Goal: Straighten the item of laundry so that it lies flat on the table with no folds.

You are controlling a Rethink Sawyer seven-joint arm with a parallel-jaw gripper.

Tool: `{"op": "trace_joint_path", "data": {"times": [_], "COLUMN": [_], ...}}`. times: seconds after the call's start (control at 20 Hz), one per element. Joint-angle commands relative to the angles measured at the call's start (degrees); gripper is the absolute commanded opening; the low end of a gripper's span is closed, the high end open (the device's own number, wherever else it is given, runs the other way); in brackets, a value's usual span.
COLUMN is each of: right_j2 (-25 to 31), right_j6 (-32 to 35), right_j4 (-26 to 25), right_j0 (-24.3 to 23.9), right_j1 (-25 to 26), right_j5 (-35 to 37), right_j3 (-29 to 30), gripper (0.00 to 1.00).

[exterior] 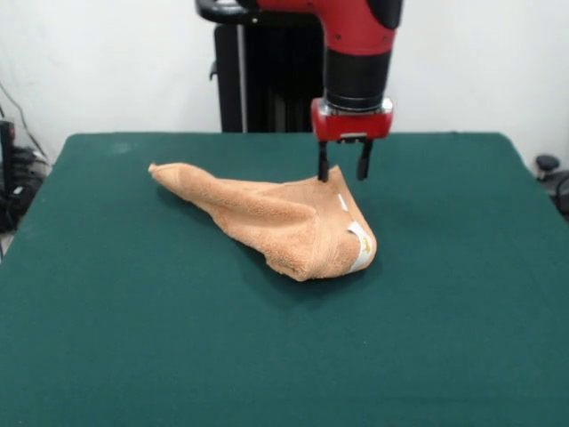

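The item of laundry (pixel 284 221), an orange-tan terry towel, lies bunched and folded on the dark green table (pixel 133 338). One pointed end stretches to the left, and a thick rolled hump sits at the right with a white label (pixel 360 247) on it. My gripper (pixel 343 171) hangs just above the hump's far upper edge. Its two black fingers (pixel 323 164) stand apart with nothing between them, and one tip is at or just touching the cloth.
The table's far edge runs just behind the gripper. Cables and dark gear sit off the table at the left edge, and a small black object (pixel 547 165) lies beyond the right corner.
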Motion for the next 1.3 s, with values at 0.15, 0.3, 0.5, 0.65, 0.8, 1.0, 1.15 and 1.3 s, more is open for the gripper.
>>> {"op": "trace_joint_path", "data": {"times": [0.15, 0.3, 0.5, 0.65, 0.8, 1.0, 1.15, 1.3], "right_j2": [2.0, 2.3, 2.9, 3.4, 3.9, 3.6, 3.5, 3.7], "right_j6": [9.8, 9.2, 8.3, 7.7, 7.0, 6.9, 7.0, 6.9], "right_j4": [0.5, 0.0, -0.4, -1.0, -1.5, -1.9, -1.9, -2.2], "right_j0": [2.3, 1.7, 0.6, -0.3, -1.2, -1.2, -0.8, -0.9], "right_j1": [-3.8, -3.7, -4.3, -3.7, -2.5, -1.1, 1.8, 4.0], "right_j5": [-0.7, -0.6, 0.0, -0.2, -0.8, -1.5, -2.8, -3.9], "right_j3": [-0.5, -0.5, -0.4, -0.6, -1.5, -2.4, -3.9, -5.3], "gripper": [1.0, 1.0, 1.0, 1.0, 1.0, 1.0, 1.0, 1.0]}}
